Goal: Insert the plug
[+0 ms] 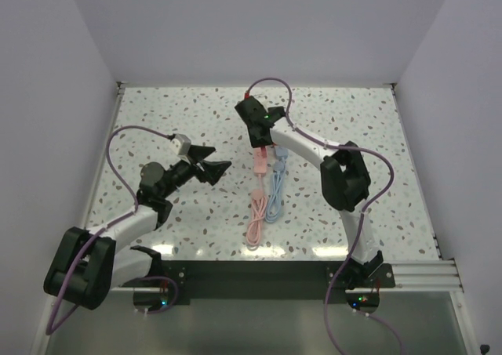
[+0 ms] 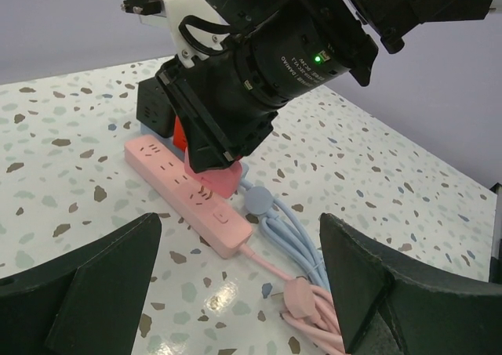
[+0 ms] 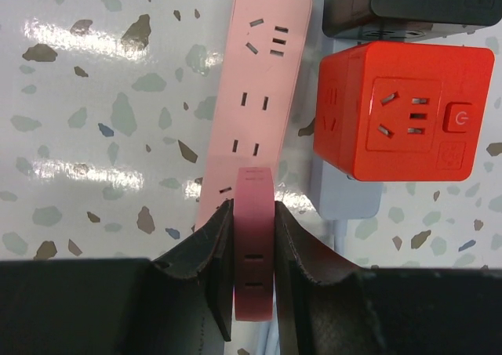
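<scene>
A pink plug (image 3: 255,245) is clamped between the fingers of my right gripper (image 3: 252,208), which is shut on it. It hangs over the pink power strip (image 3: 263,73), close above its sockets; whether it touches them I cannot tell. From the left wrist view the same plug (image 2: 213,179) shows under the right gripper, at the strip (image 2: 192,198). In the top view the right gripper (image 1: 259,145) is above the strip (image 1: 258,163) at mid-table. My left gripper (image 1: 216,167) stands open and empty to the left, its fingers (image 2: 118,269) pointing at the strip.
A red cube socket (image 3: 396,120) and a black one (image 3: 408,6) stand right of the pink strip, with a light blue strip (image 1: 278,163) beside them. Coiled pink cable (image 1: 255,223) and blue cable (image 1: 274,206) lie toward the near edge.
</scene>
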Robot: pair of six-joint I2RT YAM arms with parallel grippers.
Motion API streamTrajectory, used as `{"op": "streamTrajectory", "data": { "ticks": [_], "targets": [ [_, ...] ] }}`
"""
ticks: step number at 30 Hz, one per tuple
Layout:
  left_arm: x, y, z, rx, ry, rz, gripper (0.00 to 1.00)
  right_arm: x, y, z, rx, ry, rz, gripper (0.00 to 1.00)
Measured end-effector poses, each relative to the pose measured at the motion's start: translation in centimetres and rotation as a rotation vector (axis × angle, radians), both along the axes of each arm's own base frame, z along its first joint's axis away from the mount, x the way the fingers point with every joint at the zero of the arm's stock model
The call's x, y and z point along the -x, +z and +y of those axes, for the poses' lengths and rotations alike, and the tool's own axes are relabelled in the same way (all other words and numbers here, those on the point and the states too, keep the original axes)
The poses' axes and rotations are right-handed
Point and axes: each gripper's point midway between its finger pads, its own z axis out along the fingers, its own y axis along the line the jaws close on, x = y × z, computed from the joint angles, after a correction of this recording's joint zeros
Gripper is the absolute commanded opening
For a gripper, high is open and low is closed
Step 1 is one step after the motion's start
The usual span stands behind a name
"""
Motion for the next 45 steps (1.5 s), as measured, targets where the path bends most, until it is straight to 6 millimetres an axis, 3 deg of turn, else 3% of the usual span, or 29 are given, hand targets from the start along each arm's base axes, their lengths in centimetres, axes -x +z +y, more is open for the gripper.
{"op": "streamTrajectory", "data": {
  "ticks": [11,45],
  "targets": [
    [0.5,1.5,0.1,0.013,-0.007,-0.046,0.88,0.7,0.1,0.4,0.017,-0.004,-0.004,0.0],
    [1.0,1.3,0.1,0.013,-0.015,-0.045,0.88,-0.2,-0.5,0.1,-0.002,-0.122,-0.027,0.0]
  ]
}}
